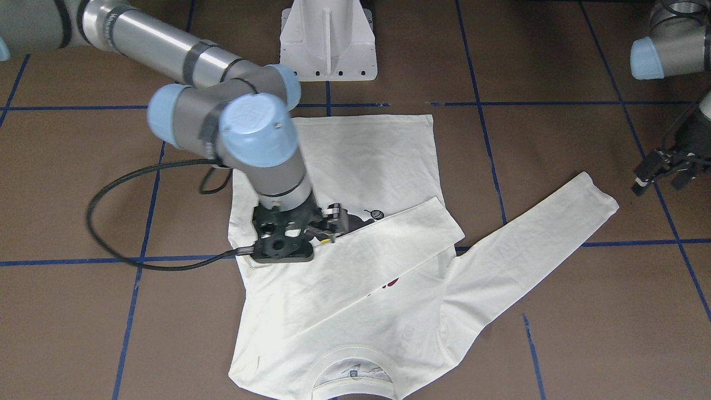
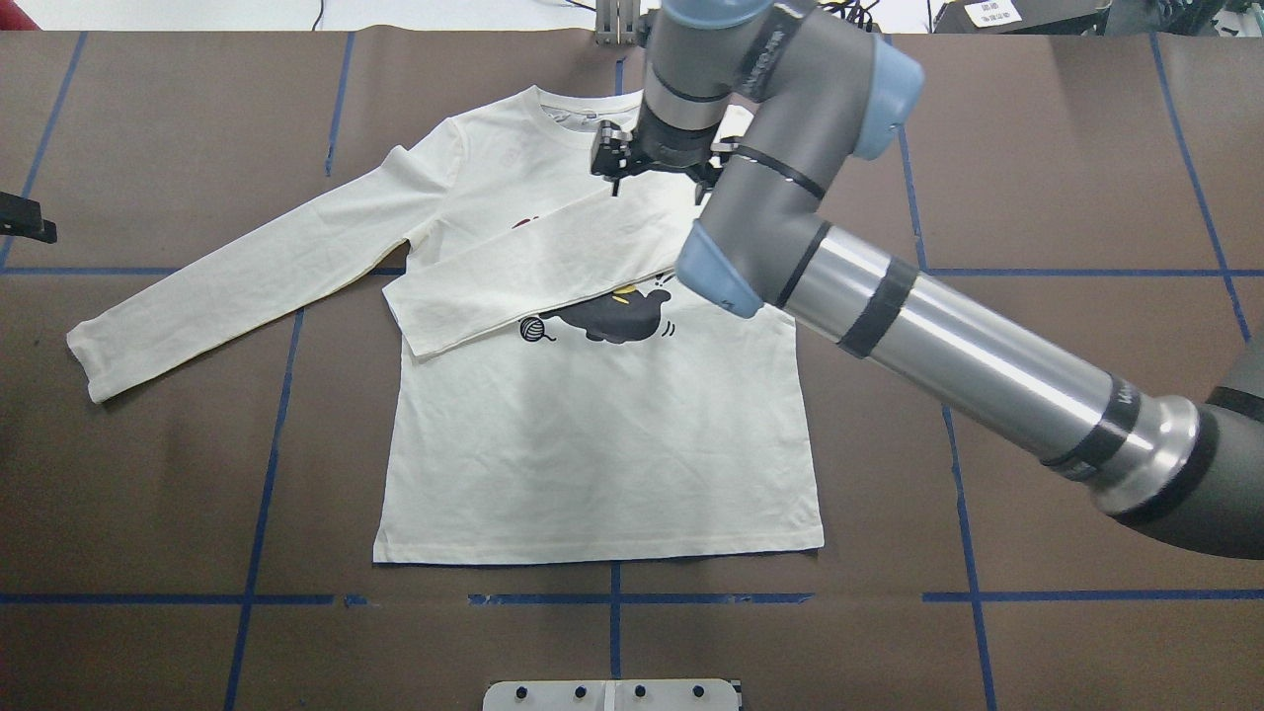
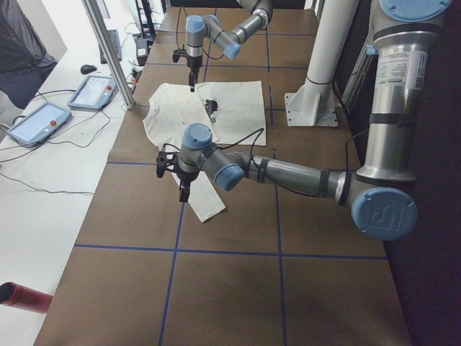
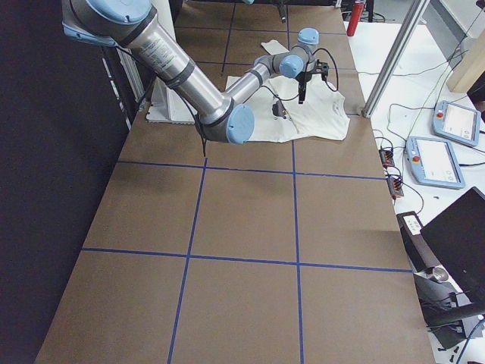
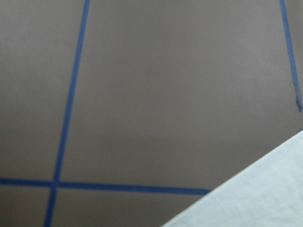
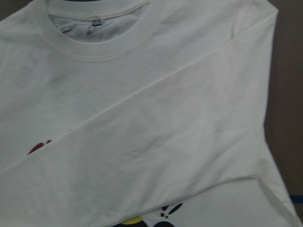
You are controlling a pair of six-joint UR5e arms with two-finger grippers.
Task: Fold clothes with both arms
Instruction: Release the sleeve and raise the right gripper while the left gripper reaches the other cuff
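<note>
Right gripper [image 1: 331, 225] with jaws standing well apart and nothing between them, pointing down over the chest of the T-shirt [image 2: 592, 444], by the shoulder end of the folded sleeve [image 2: 513, 276]. Not touching the cloth but well above it. Left gripper [image 1: 661, 182] with jaws apart too, empty, off the shirt, over bare table near the cuff of the spread sleeve [image 2: 247, 267]. T-shirt flat and face up in the middle of the brown table [image 2: 1037, 148], collar [image 2: 583, 104] on the side far from the robot, hem toward the white pedestal [image 1: 328, 44]. Folded sleeve laid slantwise across the chest, covering most of the dark-red letters and the upper edge of the black cat [image 2: 617, 316]. Spread sleeve stretched out straight toward the robot's left. Blue tape lines [image 2: 612, 597] in a grid over the table.
</note>
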